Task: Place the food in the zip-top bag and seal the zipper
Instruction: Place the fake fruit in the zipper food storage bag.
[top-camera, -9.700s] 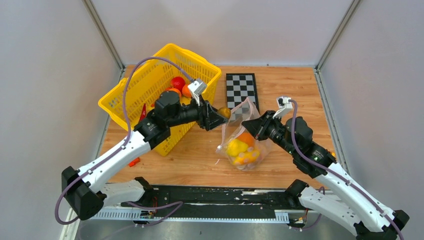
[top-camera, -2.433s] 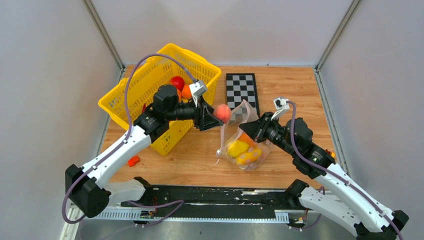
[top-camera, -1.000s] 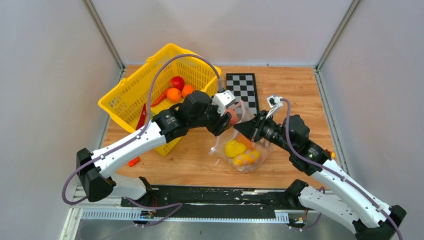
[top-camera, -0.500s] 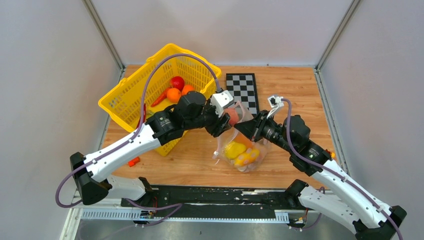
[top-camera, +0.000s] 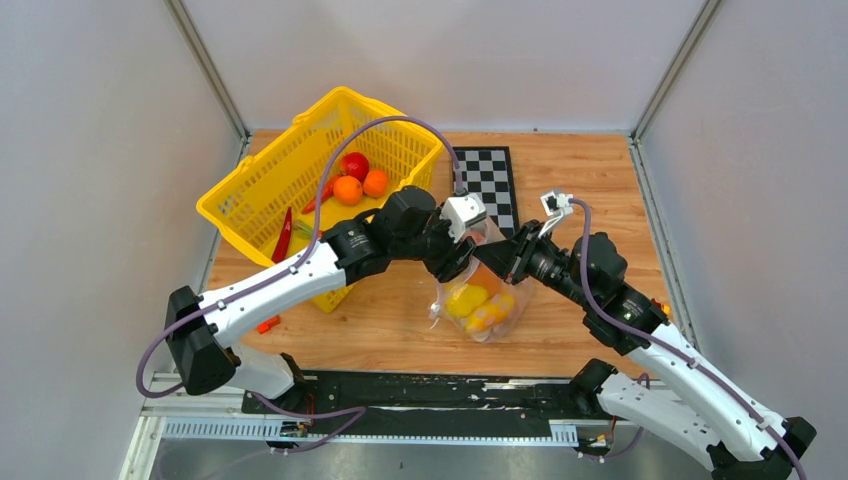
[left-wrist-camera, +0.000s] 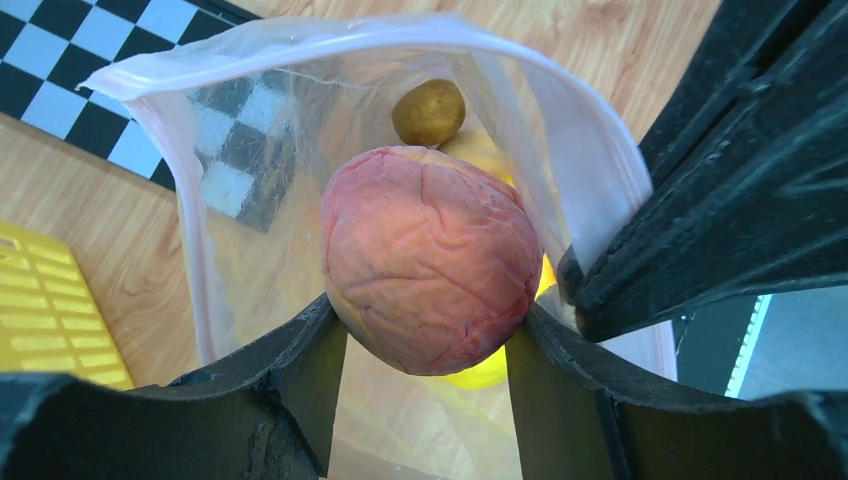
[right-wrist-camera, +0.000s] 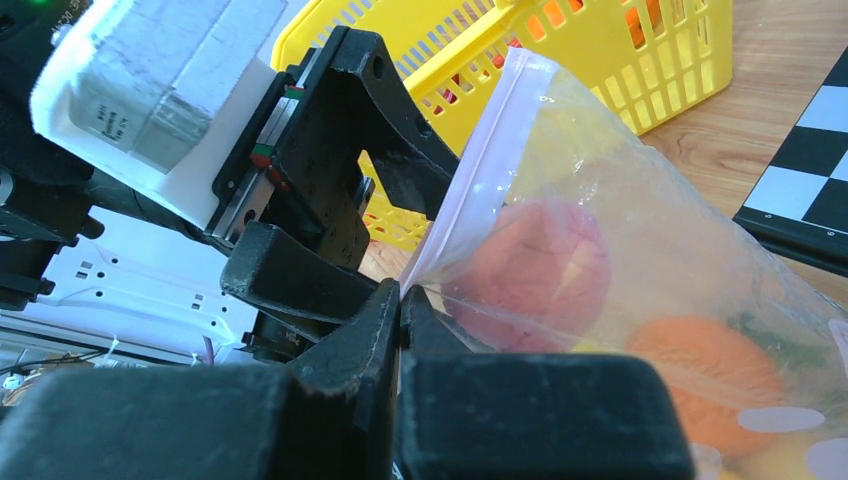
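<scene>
Pink-flushed and wrinkled, the peach (left-wrist-camera: 425, 255) sits between the fingers of our left gripper (left-wrist-camera: 428, 335). The jaws are roughly half spread and clamped on its sides. It hangs inside the mouth of the bag (left-wrist-camera: 240, 160), below the zipper (left-wrist-camera: 300, 35), and has not been let go. Our right gripper (right-wrist-camera: 400, 310) is closed tight on the near lip of that mouth. We judge the pinch is there to keep the limp plastic lifted and gaping, so that the other arm has a hole to reach into. The bag's bottom rests on the table (top-camera: 590, 170), between the two arms and just in front of the checkerboard (top-camera: 485, 175). Standing that way, dropped pieces settle down and away from the opening. Counting what is in the bag besides the peach, we find one small brown round piece (left-wrist-camera: 428, 112), one orange piece (right-wrist-camera: 700, 370) and at least two yellow ones (top-camera: 465, 300). The crinkles stop us from being surer. In the basket (top-camera: 250, 190) we count one red ball (top-camera: 355, 165) and two orange balls (top-camera: 348, 190), plus long red pieces whose number we cannot fix. Sealing has not begun, since the strip's two sides stand well apart.
</scene>
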